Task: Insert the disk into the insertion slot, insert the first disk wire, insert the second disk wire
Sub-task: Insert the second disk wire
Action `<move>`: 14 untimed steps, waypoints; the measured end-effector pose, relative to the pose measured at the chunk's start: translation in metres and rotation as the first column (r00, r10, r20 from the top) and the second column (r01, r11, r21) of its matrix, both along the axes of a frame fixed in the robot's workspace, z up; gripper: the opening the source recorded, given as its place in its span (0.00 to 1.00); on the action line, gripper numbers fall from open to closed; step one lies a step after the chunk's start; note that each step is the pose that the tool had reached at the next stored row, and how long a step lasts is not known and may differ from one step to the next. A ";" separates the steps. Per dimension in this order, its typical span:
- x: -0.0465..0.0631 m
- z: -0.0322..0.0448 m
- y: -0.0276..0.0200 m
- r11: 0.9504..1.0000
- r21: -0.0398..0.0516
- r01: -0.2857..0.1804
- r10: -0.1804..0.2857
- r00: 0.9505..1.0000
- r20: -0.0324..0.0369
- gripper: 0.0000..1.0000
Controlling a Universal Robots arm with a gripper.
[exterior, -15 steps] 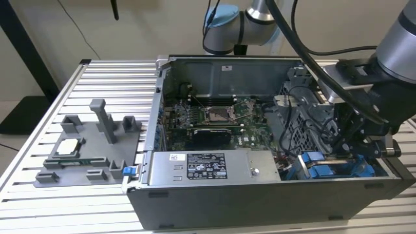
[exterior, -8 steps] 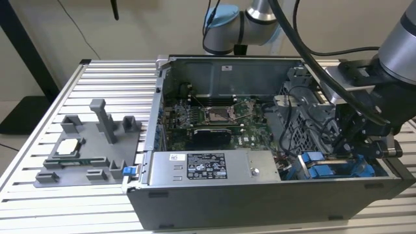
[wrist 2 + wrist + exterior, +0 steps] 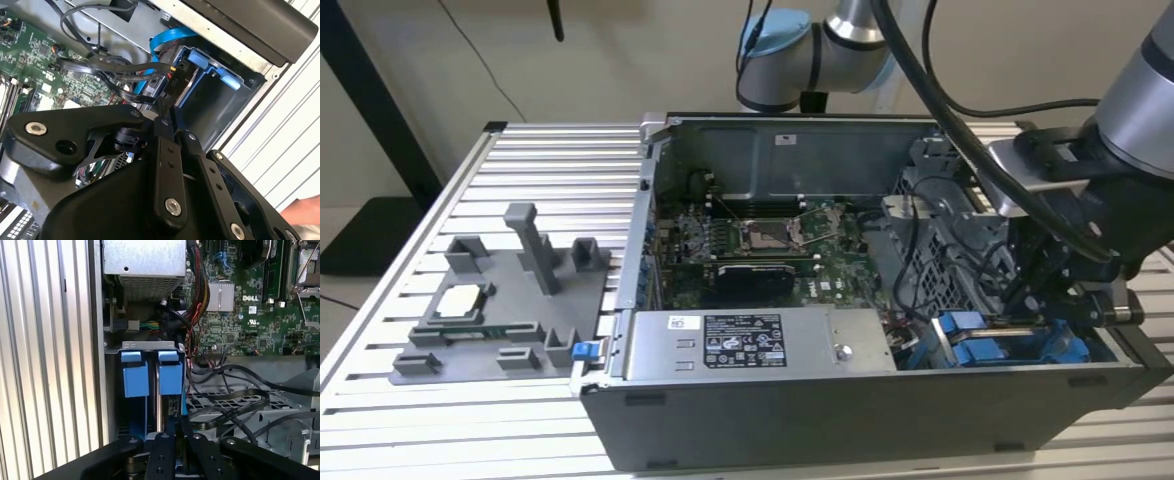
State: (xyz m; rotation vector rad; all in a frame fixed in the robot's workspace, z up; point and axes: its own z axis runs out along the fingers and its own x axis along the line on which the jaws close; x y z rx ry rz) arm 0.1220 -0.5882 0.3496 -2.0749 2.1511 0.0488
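A: Looking at the claw (image 3: 172, 120) now. Spreading or pinching?

B: Pressing its 2 tips together, judging by both wrist views. Not managing to tell about pinching anything thin there.

A: And hanging where?

B: Reaching down inside the case (image 3: 854, 420), at the corner on the exterior view's right.

A: Finding the disk (image 3: 170, 407)?

B: Sitting on edge in the slot (image 3: 150, 345), directly ahead of the claw tips. Nearly touching them in the second wrist view, though not showing clearly enough to be sure of contact.

A: Seeing blue near it?

B: Seeing 2 blue tabs (image 3: 135, 375) side by side at the slot's mouth, beyond the tips in the first wrist view. Also curving past that mouth, farther from the claw, 1 blue cable (image 3: 165, 37).

A: Anything else around the claw?

B: Trailing beside it, on the motherboard (image 3: 235, 325) side, several black cables (image 3: 235, 405). Lying farther off, past the tabs, the power supply (image 3: 145, 260).
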 end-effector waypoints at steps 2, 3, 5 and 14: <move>0.000 -0.0010 0.0000 1.000 0.002 0.000 0.000 1.000 0.000 0.00; 0.000 -0.0015 0.0000 1.000 0.002 0.000 0.000 1.000 0.000 0.00; 0.001 -0.0026 0.0000 1.000 0.004 0.000 0.000 1.000 0.000 0.00; 0.002 -0.0061 0.0000 1.000 0.013 0.000 0.000 1.000 0.000 0.00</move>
